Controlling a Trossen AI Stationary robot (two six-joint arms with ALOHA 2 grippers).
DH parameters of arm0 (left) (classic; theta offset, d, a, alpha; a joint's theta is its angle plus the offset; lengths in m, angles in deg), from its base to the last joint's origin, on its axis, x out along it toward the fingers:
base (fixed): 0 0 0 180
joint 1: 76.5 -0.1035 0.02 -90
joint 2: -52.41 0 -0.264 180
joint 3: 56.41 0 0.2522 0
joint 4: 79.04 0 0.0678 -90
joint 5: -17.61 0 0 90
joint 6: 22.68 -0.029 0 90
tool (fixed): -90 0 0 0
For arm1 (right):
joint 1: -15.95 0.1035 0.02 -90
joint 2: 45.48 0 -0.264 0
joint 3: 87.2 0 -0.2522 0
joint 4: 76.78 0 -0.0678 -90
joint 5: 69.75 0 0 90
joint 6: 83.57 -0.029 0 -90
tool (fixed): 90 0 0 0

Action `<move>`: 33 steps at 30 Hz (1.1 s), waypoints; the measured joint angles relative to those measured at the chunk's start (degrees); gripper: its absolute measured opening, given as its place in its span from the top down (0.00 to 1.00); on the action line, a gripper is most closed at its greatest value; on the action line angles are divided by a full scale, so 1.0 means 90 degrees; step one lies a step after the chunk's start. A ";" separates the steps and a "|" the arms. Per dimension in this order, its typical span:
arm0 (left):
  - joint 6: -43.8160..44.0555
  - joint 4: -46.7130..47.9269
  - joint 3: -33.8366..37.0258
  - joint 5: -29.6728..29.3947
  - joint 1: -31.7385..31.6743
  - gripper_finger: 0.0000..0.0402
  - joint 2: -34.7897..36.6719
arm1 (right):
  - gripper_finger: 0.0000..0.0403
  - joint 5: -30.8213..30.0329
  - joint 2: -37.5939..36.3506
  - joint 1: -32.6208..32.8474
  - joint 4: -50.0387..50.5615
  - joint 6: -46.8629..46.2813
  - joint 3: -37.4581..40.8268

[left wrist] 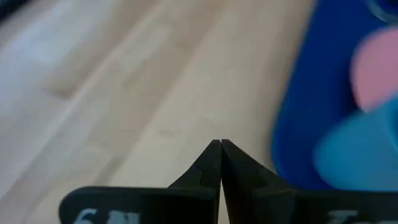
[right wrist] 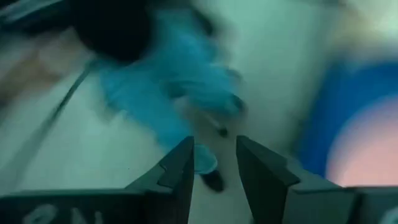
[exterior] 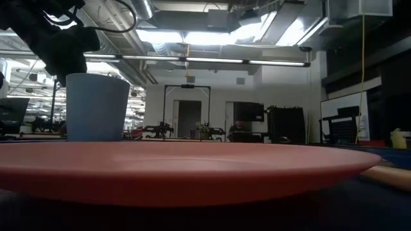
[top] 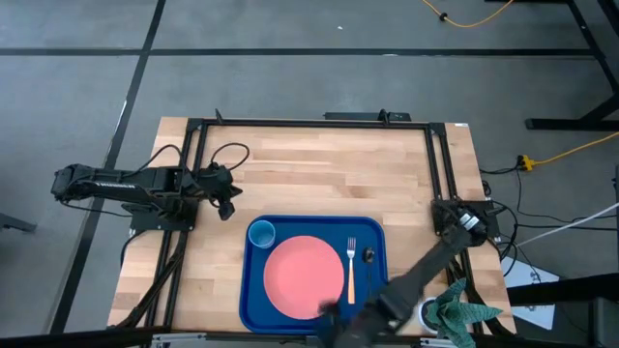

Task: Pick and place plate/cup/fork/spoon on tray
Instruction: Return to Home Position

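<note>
Four pieces of tableware lie on the dark-blue tray (top: 253, 302), which sits at the near middle of the wooden table (top: 319, 164). The salmon-pink plate (top: 305, 275) fills the tray's middle. The light-blue cup (top: 261, 233) stands upright in the tray's far left corner, just beside the plate's rim; the low view shows it rising behind the plate's edge. The fork (top: 351, 269) lies right of the plate with its tines pointing to the far side, and the dark spoon (top: 368, 256) rests just beside the fork, nearer the tray's right rim.

The left end effector (top: 228, 204) hangs above bare table, just left of the tray's far left corner, and its wrist view shows the two fingers (left wrist: 211, 168) pressed together with nothing between them. The right end effector (top: 327, 311) hovers well above table height, out past the tray's near edge; its fingers (right wrist: 180, 171) stand slightly apart and hold nothing. A white container with green cloth (top: 455, 311) sits at the table's near right corner.
</note>
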 joint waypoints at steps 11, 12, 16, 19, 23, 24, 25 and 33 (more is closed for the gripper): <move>-0.0812 -0.1149 0.0000 0.0939 0.0005 1.00 0.0000 | 0.69 0.4134 -0.1438 -0.0488 0.2459 0.4602 0.0005; -0.0820 -0.1243 0.0000 0.0939 0.0005 1.00 0.0000 | 0.69 0.4604 -0.1629 -0.0672 0.2598 0.4608 0.0005; -0.0888 -0.1592 0.0000 0.0989 0.0005 1.00 0.0000 | 0.69 0.6809 -0.2381 -0.1364 0.3192 0.5095 0.0000; -0.1037 -0.1780 0.0000 0.1323 0.0000 1.00 0.0003 | 0.69 0.7620 -0.2850 -0.1778 0.3576 0.5673 -0.0001; -0.1143 -0.2269 0.0000 0.1705 0.0000 1.00 0.0017 | 0.69 0.7760 -0.3282 -0.2029 0.3910 0.5971 -0.0005; -0.1158 -0.2473 0.0000 0.1795 -0.0001 1.00 0.0017 | 0.69 0.7758 -0.3361 -0.2050 0.3952 0.5965 -0.0005; -0.1170 -0.2694 0.0000 0.1889 -0.0013 1.00 0.0017 | 0.69 0.7782 -0.3442 -0.2055 0.3954 0.5961 -0.0004; -0.1458 -0.3072 0.0000 0.2441 -0.0538 1.00 0.0017 | 0.69 0.7873 -0.4015 -0.1898 0.3864 0.5517 -0.0002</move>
